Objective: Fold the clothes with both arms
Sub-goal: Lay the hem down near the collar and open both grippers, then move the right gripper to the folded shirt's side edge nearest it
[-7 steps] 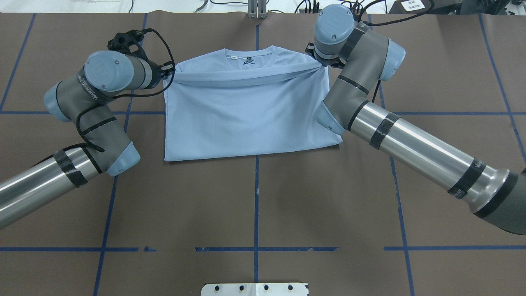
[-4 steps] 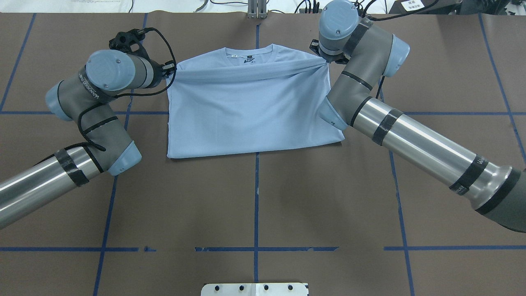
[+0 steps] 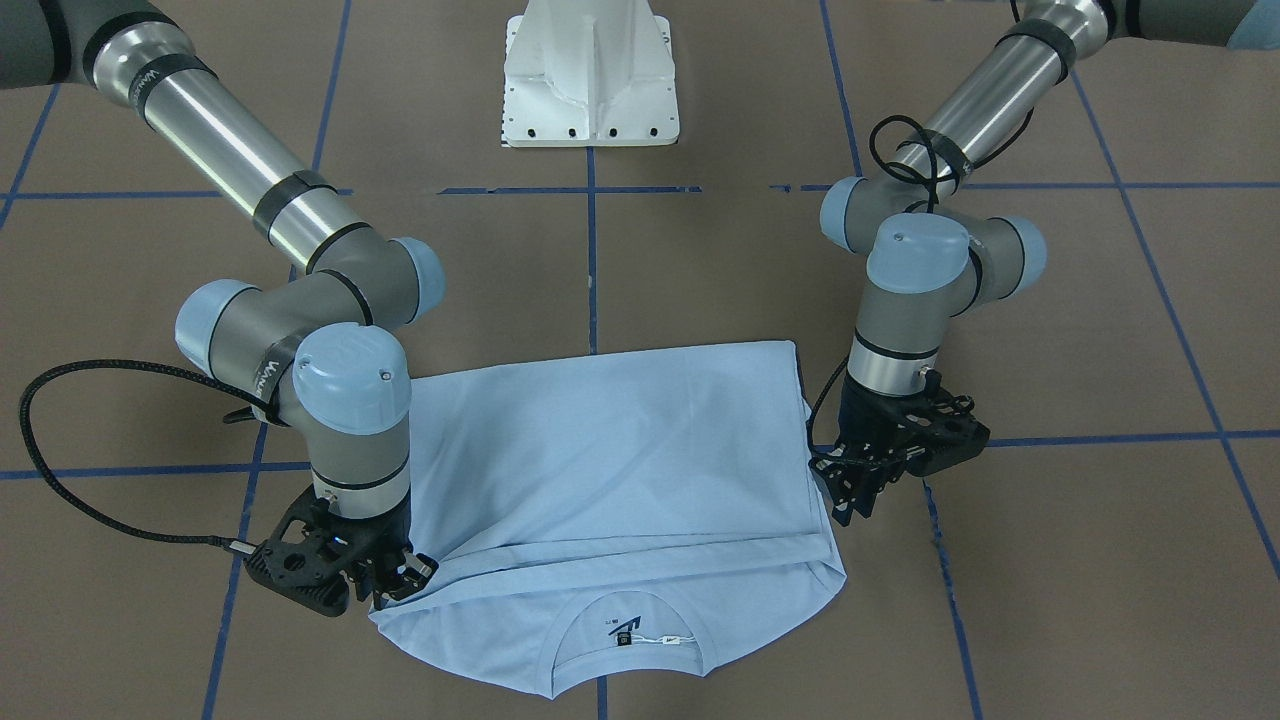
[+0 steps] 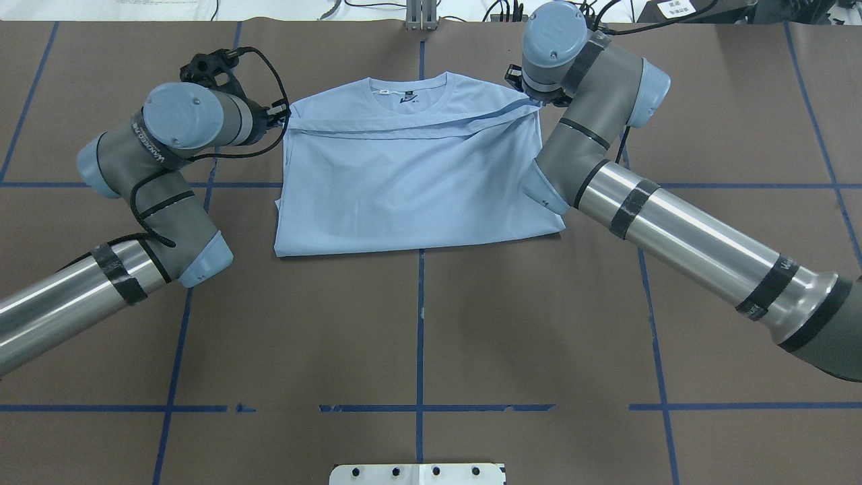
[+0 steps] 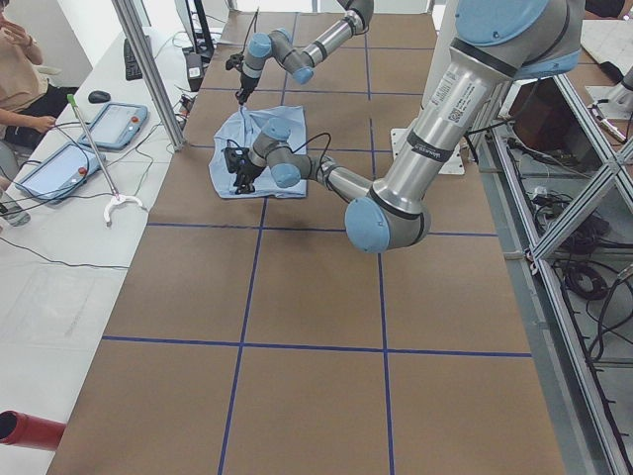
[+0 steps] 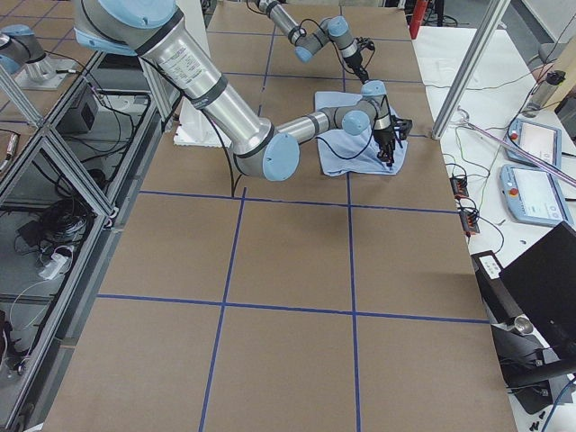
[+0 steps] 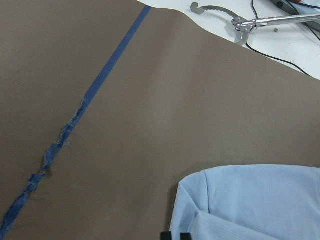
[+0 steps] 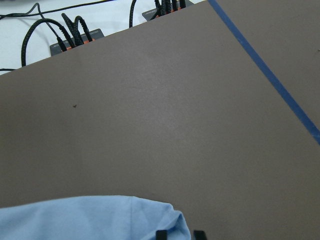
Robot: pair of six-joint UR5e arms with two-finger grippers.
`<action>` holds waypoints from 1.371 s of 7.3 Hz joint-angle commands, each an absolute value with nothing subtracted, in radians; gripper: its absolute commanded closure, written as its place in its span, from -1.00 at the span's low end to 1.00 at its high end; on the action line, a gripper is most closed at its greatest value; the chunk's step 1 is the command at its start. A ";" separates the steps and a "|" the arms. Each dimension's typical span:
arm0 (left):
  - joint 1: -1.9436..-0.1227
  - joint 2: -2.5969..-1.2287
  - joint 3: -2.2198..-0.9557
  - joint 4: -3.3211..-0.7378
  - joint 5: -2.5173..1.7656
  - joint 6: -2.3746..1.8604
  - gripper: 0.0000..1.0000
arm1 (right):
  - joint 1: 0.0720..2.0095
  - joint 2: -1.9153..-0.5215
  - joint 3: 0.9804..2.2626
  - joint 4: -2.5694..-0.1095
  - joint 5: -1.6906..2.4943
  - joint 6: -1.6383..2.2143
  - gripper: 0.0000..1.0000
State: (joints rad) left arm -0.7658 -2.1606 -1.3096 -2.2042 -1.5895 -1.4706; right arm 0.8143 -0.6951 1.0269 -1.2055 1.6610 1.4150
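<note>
The light blue T-shirt (image 4: 411,188) lies on the brown table, its lower half folded up over the chest. The collar (image 4: 407,87) with its dark label shows at the far edge; the palm-tree print is hidden. My left gripper (image 4: 278,116) is opening at the folded hem's left corner by the shoulder; in the front-facing view it (image 3: 848,495) is on the right. My right gripper (image 4: 532,101) is starting to open at the hem's right corner; in the front-facing view it (image 3: 400,585) is on the left. The shirt (image 3: 620,450) lies between them, low on the table. The wrist views show cloth (image 7: 250,200) (image 8: 85,220) at the fingertips.
The white pedestal base (image 3: 590,80) stands at the near table edge. Blue tape lines (image 4: 419,323) cross the brown mat. Cables and metal tools (image 7: 250,22) lie on the white bench past the far edge. An operator (image 5: 20,69) sits there with tablets (image 5: 109,124).
Both grippers have started to open at the hem. Its taut band has sunk flat onto the shirt just below the collar. The right arm shifted slightly away from the robot.
</note>
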 commanded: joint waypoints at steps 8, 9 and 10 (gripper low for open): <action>-0.767 -2.158 -1.316 -2.206 -1.595 -1.474 0.10 | 0.635 -1.167 1.635 -1.170 1.709 1.722 -0.35; -0.765 -2.158 -1.316 -2.206 -1.595 -1.474 0.09 | 0.615 -1.176 1.635 -1.170 1.689 1.726 -0.35; -0.765 -2.158 -1.316 -2.206 -1.594 -1.474 0.09 | 0.604 -1.186 1.635 -1.170 1.686 1.730 -0.35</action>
